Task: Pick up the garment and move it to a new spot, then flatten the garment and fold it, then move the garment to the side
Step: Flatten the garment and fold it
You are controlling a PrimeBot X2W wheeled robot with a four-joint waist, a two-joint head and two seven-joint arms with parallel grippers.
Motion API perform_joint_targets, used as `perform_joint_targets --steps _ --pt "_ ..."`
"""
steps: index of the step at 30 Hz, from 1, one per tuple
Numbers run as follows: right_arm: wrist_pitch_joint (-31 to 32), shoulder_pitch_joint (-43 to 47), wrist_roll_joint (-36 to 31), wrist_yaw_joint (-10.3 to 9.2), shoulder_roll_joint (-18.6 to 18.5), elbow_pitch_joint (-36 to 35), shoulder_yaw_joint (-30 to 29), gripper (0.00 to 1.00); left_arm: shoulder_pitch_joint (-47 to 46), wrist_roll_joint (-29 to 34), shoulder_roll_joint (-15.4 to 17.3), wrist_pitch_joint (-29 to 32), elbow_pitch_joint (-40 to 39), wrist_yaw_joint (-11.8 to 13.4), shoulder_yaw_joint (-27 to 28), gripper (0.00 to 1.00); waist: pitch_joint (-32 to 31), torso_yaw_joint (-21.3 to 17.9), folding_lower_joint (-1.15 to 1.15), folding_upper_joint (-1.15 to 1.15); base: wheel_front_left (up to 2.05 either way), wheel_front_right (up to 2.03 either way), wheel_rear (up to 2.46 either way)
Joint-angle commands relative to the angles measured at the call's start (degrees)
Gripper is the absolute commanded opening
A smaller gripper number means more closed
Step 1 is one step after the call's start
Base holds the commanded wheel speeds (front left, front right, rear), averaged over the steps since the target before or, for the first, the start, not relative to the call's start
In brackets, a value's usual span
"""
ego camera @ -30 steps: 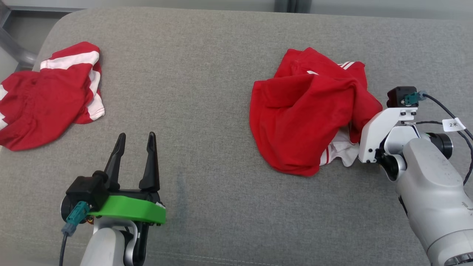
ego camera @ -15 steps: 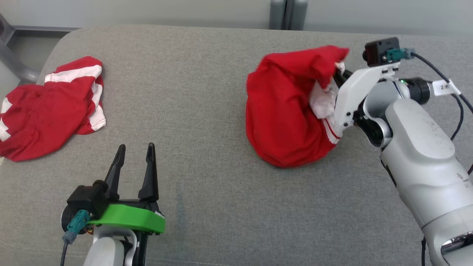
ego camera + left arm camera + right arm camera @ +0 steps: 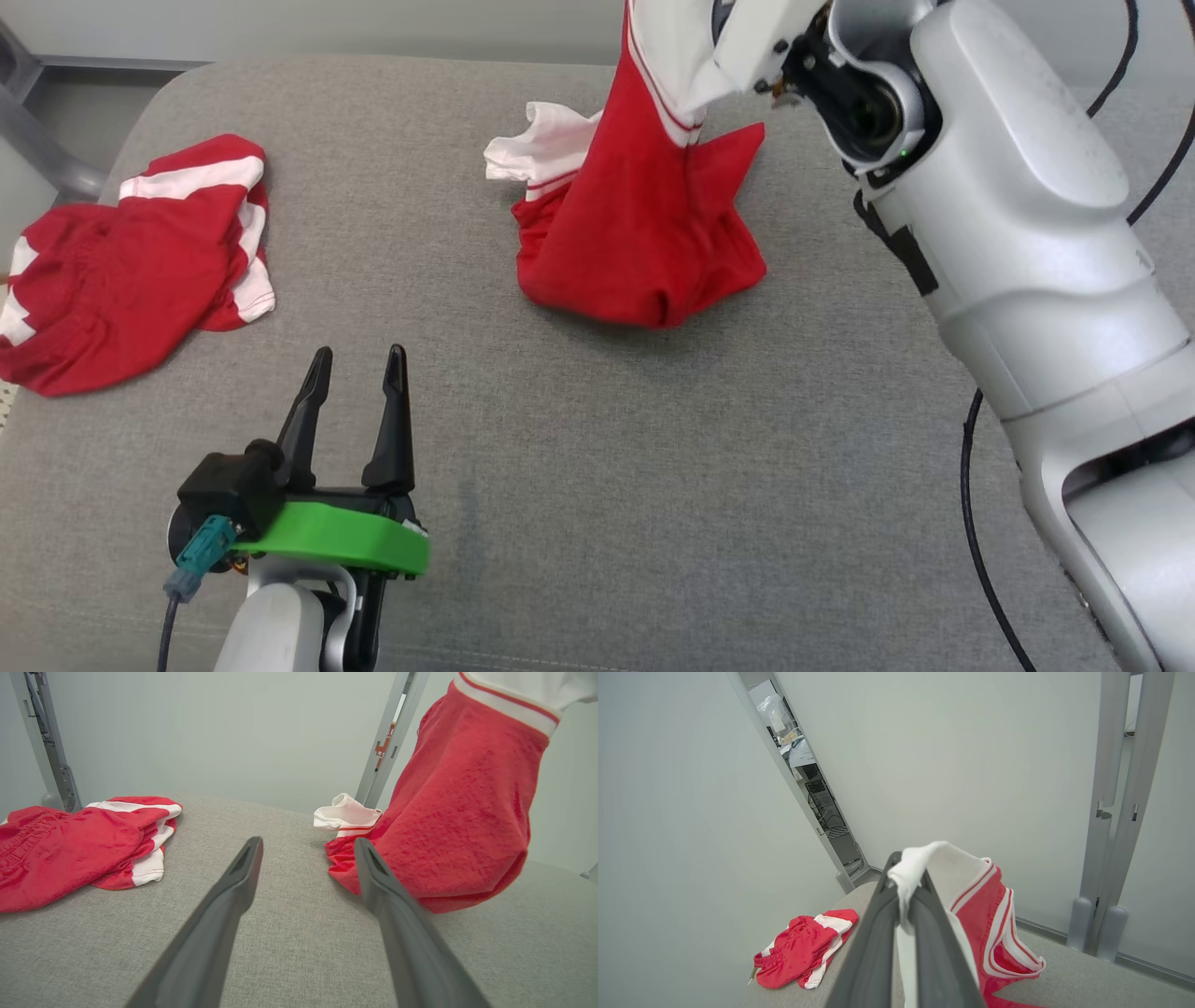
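Your right claw (image 3: 906,877) is pinched shut on the red-and-white fabric garment (image 3: 644,233), which hangs down onto the grey padded counter (image 3: 653,485); your left claw (image 3: 359,353) gapes empty.

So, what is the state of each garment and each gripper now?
Held garment: hanging, lower part on the cushion.
Right gripper: shut on its white edge.
Other garment: crumpled, lying on the cushion, untouched.
Left gripper: open, empty.

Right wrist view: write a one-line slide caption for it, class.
Right gripper shut on the white edge of a red garment hanging over the grey cushion; second red garment lies beyond.
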Motion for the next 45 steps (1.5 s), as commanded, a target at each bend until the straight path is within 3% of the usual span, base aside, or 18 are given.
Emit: perform_joint_targets --steps 1,11,17,22,29,37,38,40,45 --pt "-2.00 -2.78 0.08 0.00 0.21 0.70 0.33 0.00 -0.96 -0.30 0.17 -0.03 -0.14 -0.10 0.05 1.00 0.75 1.67 0.00 0.00 0.00 0.00 0.00" --pt "-22.53 -17.89 10.92 0.00 0.40 4.01 2.53 0.00 -0.87 -0.79 0.16 -0.02 -0.79 0.26 -0.60 1.00 0.87 4.10 0.00 0.00 0.00 0.00 0.00" --pt "-27.08 -19.35 15.14 0.00 0.42 9.37 2.29 0.00 0.31 -0.09 0.15 -0.03 -1.23 0.64 0.86 1.00 1.03 1.46 0.00 0.00 0.00 0.00 0.00" --pt "-25.84 -13.70 12.16 0.00 -2.53 13.42 5.34 0.00 0.48 0.50 0.17 -0.03 -1.44 0.60 1.45 1.00 0.82 -1.31 0.00 0.00 0.00 0.00 0.00" --pt "-25.96 -0.84 8.49 0.00 -11.55 15.32 8.64 0.00 1.24 1.03 0.17 -0.02 -1.34 0.47 1.74 1.00 -0.64 -4.89 0.00 0.00 0.00 0.00 0.00" --pt "-29.19 12.63 4.27 0.00 -17.83 20.45 7.09 0.00 2.29 1.41 0.17 -0.03 -0.98 0.29 2.01 1.00 -2.10 -6.78 0.00 0.00 0.00 0.00 0.00" --pt "-29.42 13.76 3.39 0.00 -18.33 21.35 6.93 0.05 2.32 1.53 0.17 -0.02 -0.98 0.27 2.01 1.00 -2.15 -6.88 0.00 0.00 0.00 0.00 0.00" --pt "-29.67 16.08 1.06 0.00 -18.85 23.68 6.56 1.00 2.37 1.53 0.17 -0.03 -0.96 0.24 2.04 1.00 -2.26 -7.13 0.00 0.00 0.00 0.00 0.00" --pt "-29.99 18.87 -6.69 -0.01 -20.34 26.27 4.15 1.00 2.68 1.75 0.17 -0.03 -0.82 0.12 2.21 1.00 -2.64 -7.56 0.00 0.00 0.00 0.00 0.00"
